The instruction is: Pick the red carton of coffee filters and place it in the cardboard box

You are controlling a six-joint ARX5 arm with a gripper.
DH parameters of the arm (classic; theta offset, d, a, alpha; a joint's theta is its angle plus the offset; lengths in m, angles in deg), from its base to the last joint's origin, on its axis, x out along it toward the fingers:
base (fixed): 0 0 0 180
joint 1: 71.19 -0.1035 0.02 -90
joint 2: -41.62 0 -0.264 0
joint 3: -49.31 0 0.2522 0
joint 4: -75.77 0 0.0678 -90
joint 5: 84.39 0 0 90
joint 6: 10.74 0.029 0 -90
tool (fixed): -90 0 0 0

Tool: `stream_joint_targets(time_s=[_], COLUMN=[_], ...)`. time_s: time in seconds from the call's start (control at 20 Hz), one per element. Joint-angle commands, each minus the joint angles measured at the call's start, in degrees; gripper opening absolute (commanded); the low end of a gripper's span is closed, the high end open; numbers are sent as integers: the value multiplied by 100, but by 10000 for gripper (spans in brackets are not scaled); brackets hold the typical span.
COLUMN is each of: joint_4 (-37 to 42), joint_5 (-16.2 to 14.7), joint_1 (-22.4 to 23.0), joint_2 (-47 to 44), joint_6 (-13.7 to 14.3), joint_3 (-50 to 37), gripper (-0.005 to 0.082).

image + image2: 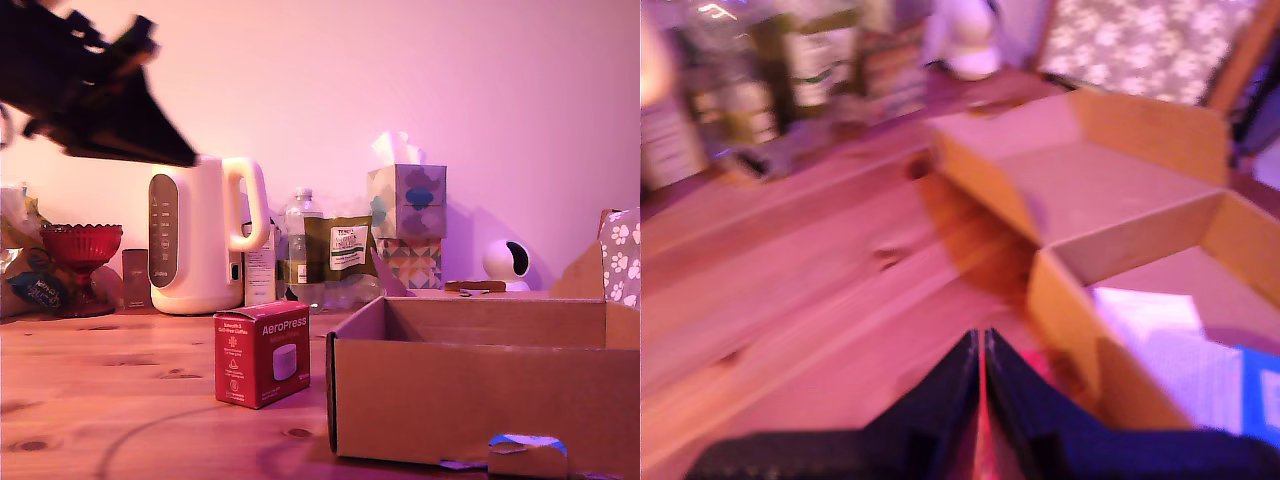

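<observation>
The red carton of coffee filters stands upright on the wooden table, white "AeroPress" lettering facing the exterior camera, just left of the cardboard box. The box is open, its flaps folded out, and takes up the exterior view's right. My gripper hangs dark and blurred high at the upper left, well above and left of the carton, holding nothing. In the wrist view the gripper has its fingers pressed together; the cardboard box lies ahead. A red sliver shows beside the fingers, likely the carton, mostly hidden.
Along the back stand a white kettle, a red goblet, a clear bottle, a green pouch, stacked patterned tissue boxes and a small white camera. White paper lies inside the box.
</observation>
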Motion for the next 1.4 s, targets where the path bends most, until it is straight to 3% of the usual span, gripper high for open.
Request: stream_joint_targets(time_s=[0.0, 0.4, 0.45, 0.5, 0.6, 0.65, 1.05, 1.15, 1.35], joint_4=[411, 190, 162, 155, 168, 254, 929, 1023, 1025], joint_5=[232, 330, 275, 221, 177, 181, 203, 293, 520], joint_1=[81, 367, 367, 367, 391, 402, 610, 684, 704], joint_2=[39, 39, 39, 35, 2, -24, -1102, -1368, -1906], joint_6=[-184, -197, -197, -197, -197, -203, -203, -197, -192], joint_3=[-393, -804, -804, -804, -804, -804, -669, -542, -234], gripper=[-24, -23, 14, 126, 461, 535, 609, 683, 715])
